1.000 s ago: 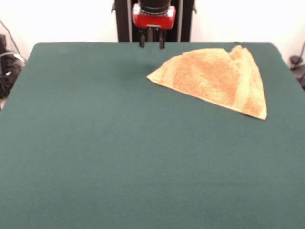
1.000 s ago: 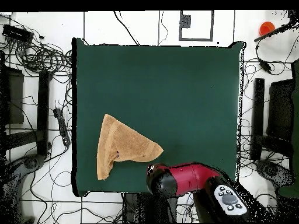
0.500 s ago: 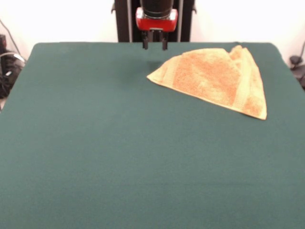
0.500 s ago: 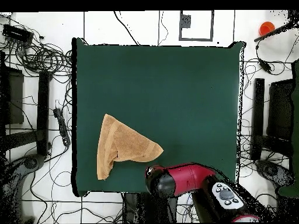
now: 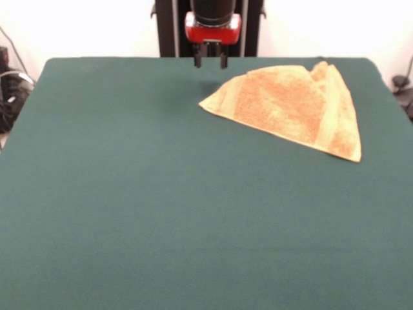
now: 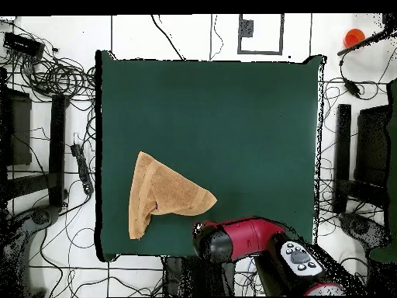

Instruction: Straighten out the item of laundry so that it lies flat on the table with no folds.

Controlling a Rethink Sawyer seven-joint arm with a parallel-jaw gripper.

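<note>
Little moves: the pincer (image 5: 210,62), prongs parted and empty, edges toward the folded towel (image 5: 290,108) on the green surface (image 5: 161,213); unfolding remains undone.

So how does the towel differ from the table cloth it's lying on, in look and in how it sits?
The towel is golden orange and fluffy; the table cloth is dark green and smooth. The towel is small and sits near one corner, while the table is far bigger. The towel is folded over into a rough triangle; the table cloth lies flat with no folds. Both are plain fabric without a pattern.
</note>
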